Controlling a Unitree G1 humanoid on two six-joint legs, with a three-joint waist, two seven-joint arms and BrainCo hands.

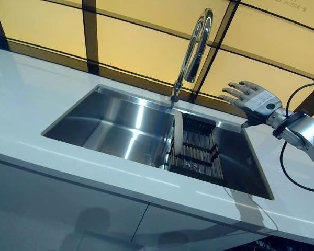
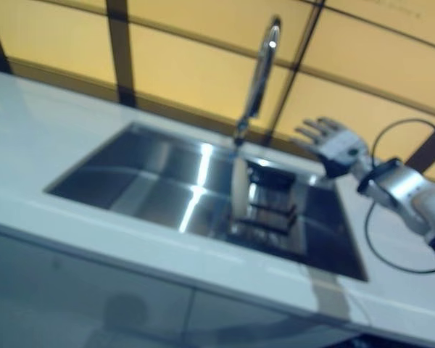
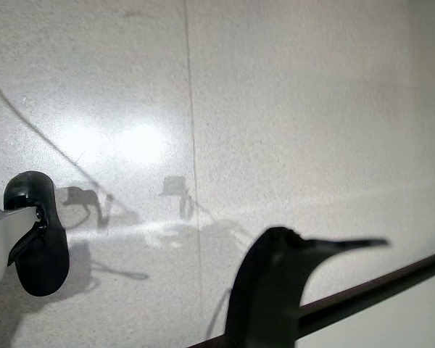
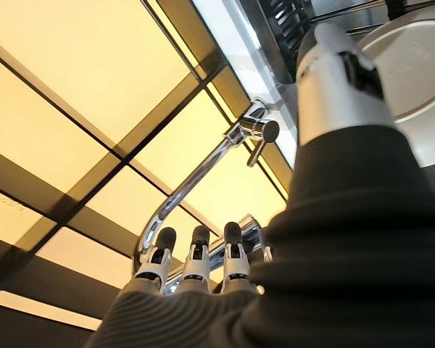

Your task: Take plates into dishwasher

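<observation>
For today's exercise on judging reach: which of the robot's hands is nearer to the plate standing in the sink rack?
The right. The right hand hovers open above the sink's back right corner, beyond the plate in the rack. The left hand shows only in its wrist view, away from the sink.

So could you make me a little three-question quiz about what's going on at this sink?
1. True or false: the right hand is holding the plate.
2. Where does the plate stand? A) on the counter B) upright in the sink, in the dark rack C) under the left hand
3. Fill in: the right hand's fingers are ____.

Key: 1 false, it hovers empty near the tap; 2 B; 3 open.
</observation>
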